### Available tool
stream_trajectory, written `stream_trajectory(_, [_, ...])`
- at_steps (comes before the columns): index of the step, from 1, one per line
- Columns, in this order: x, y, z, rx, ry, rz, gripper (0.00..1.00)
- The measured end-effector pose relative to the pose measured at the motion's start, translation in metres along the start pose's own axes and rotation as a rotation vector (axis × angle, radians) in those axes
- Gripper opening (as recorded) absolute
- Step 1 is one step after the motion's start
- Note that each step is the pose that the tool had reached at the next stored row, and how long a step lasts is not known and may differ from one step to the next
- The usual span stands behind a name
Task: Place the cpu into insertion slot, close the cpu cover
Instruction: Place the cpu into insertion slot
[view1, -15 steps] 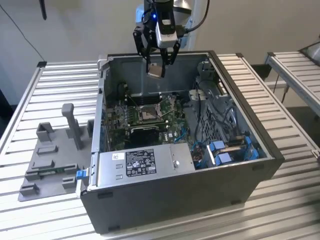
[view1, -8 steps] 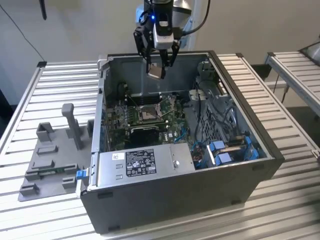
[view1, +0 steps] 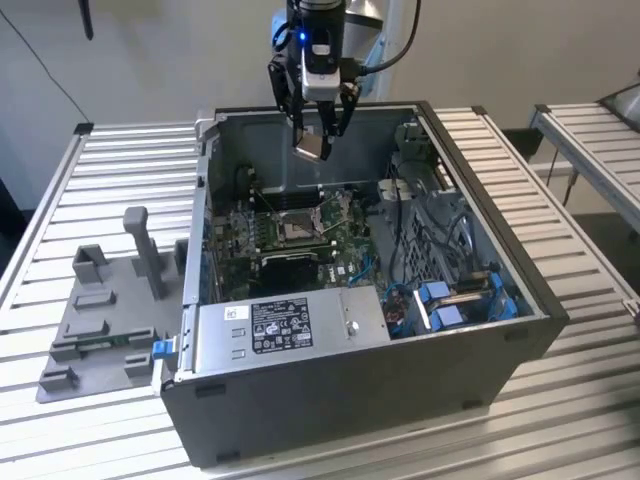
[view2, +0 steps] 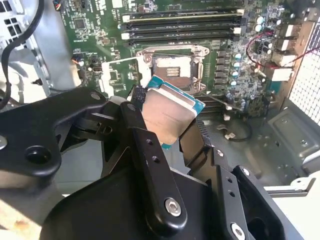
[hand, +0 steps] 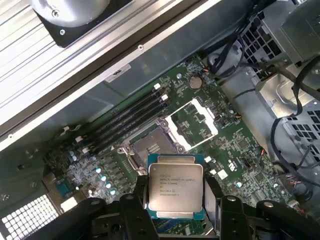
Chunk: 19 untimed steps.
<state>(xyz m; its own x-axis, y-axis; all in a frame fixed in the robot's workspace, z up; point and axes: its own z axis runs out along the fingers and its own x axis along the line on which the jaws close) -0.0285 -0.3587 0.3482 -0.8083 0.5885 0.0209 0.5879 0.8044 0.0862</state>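
Hand (view1: 318, 135) is clamped on opposite edges of the cpu (hand: 175, 192), held up clear of the insertion slot (hand: 145, 147) inside the open computer case (view1: 350, 390); light, stiff, probably fragile underneath, so edge-gripping suits.

cpu (hand: 175, 192) in gripper (hand: 175, 202), above motherboard (hand: 240, 145) — insertion slot (hand: 146, 146) beside opened cpu cover (hand: 193, 121)

Black end effector (view2: 165, 121), silver screws (view2: 172, 206), white wrist block (view1: 320, 62), blue light (view1: 299, 37)
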Motion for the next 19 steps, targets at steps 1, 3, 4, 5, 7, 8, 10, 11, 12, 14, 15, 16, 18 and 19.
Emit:
stream_trajectory(1, [0.0001, -0.0001, 0.0002, -0.0003, -0.0009, 0.01, 0.54])
stream_trajectory(3, [0.0002, -0.0002, 0.0004, -0.0008, -0.0027, 0.031, 0.54])
stream_trajectory(4, [0.0003, -0.0003, 0.0005, -0.001, -0.0037, 0.042, 0.54])
stream_trajectory(5, [0.0004, -0.0004, 0.0006, -0.0012, -0.0046, 0.053, 0.54])
stream_trajectory(7, [0.0006, -0.0005, 0.0007, -0.0017, -0.0065, 0.075, 0.54])
stream_trajectory(8, [0.0007, -0.0006, 0.0008, -0.002, -0.0074, 0.086, 0.54])
stream_trajectory(10, [0.0009, -0.0008, 0.0009, -0.0024, -0.0092, 0.107, 0.54])
stream_trajectory(11, [0.0011, -0.0009, 0.001, -0.0027, -0.0101, 0.117, 0.54])
stream_trajectory(12, [0.0012, -0.001, 0.001, -0.0029, -0.011, 0.128, 0.54])
stream_trajectory(14, [0.0015, -0.0012, 0.0012, -0.0033, -0.0127, 0.148, 0.54])
stream_trajectory(15, [0.0016, -0.0013, 0.0012, -0.0035, -0.0137, 0.158, 0.54])
stream_trajectory(16, [0.0018, -0.0014, 0.0012, -0.0036, -0.0146, 0.169, 0.54])
stream_trajectory(18, [0.002, -0.0016, 0.0014, -0.0041, -0.0163, 0.189, 0.54])
stream_trajectory(19, [0.0022, -0.0017, 0.0015, -0.0043, -0.0172, 0.199, 0.54])
